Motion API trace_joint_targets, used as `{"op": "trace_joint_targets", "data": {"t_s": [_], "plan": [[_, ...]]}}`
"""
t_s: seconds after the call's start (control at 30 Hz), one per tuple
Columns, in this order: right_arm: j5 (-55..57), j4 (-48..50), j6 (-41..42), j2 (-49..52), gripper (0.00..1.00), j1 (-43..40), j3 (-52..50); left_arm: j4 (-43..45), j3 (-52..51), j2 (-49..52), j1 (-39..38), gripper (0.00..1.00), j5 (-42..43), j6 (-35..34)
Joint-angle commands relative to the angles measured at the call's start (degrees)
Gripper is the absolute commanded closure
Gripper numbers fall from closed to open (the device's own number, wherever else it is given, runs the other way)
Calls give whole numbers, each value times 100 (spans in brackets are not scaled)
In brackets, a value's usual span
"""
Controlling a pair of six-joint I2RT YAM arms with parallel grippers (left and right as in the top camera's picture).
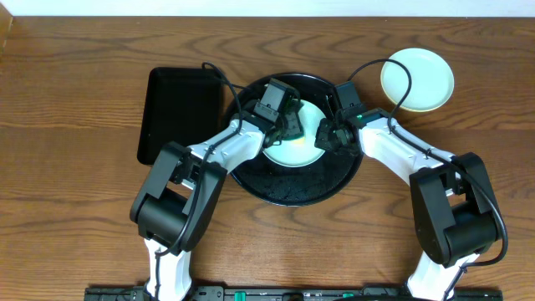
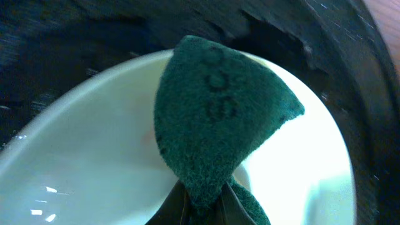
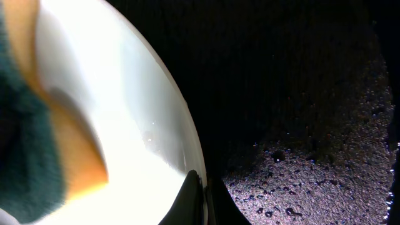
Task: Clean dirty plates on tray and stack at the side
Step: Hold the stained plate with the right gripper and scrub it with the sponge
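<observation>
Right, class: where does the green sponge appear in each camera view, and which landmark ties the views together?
Overhead: sponge upper centre, on the plate in the round tray.
Left wrist: sponge fills the centre, pinched from below.
Right wrist: sponge at the far left edge, green over orange.
Shared landmark: the pale plate under it.

Two arms of like build are seen from overhead: the left arm (image 1: 227, 147) and the right arm (image 1: 389, 152) are each formed of white shells joined by bulky, rounded black housings. A thin black cable (image 1: 224, 82) is looped out from the left wrist and another (image 1: 408, 79) from the right, where a small green patch (image 1: 365, 118) is shown. The left gripper (image 1: 288, 127) and right gripper (image 1: 326, 136) are black, with dark tapered fingers (image 3: 189, 203).
</observation>
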Motion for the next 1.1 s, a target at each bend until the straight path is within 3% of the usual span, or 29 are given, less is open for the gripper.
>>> {"op": "trace_joint_targets", "data": {"t_s": [0.0, 0.13, 0.33, 0.63, 0.8, 1.07], "plan": [[367, -249, -90, 70, 99, -26, -111, -133, 15, 223, 474, 92, -1032, 199], [372, -378, -92, 70, 99, -26, -111, -131, 17, 175, 787, 92, -1200, 577], [369, -470, -94, 70, 99, -26, -111, -46, 17, -90, 1130, 92, -1565, 575], [369, -481, -92, 70, 99, -26, -111, -33, 17, -1335, 1226, 92, -1484, 568], [369, -474, -92, 70, 99, -26, -111, -26, 17, -1696, 1224, 92, -479, 542], [369, -470, -90, 70, 99, -26, -111, -492, -44, -1377, 962, 92, 1259, 332]]}}
